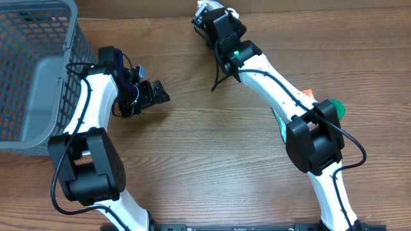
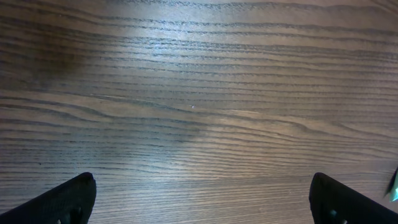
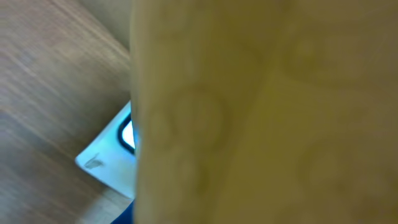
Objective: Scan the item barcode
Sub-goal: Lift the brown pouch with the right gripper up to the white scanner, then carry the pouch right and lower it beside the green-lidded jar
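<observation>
Right gripper: part-closed on yellowish item at far table edge. Item hangs over white scanner; its lit window lies lower-left of item. Left gripper: wide open, empty, well apart.

The left arm is bent low, and its hand points to the right with both fingers spread wide apart. The right arm stretches far forward, elbow raised, and its hand is partly closed on a yellowish item.
</observation>
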